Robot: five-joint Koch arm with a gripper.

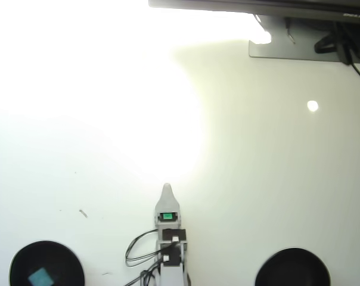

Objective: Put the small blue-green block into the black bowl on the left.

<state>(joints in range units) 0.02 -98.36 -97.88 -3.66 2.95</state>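
In the overhead view the small blue-green block (40,277) lies inside the black bowl (25,259) at the bottom left. The arm comes up from the bottom middle, and my gripper (167,188) points away from the camera's lower edge, well right of that bowl and apart from it. Only a single pale tip shows, so the jaws cannot be told apart. Nothing is seen held at the tip. A bright-green light (167,215) glows on the arm behind the tip.
A second black bowl (292,267) sits at the bottom right. A monitor stand base (299,47) and cables (341,42) lie at the top right. Strong glare washes out the upper left of the white table (257,167).
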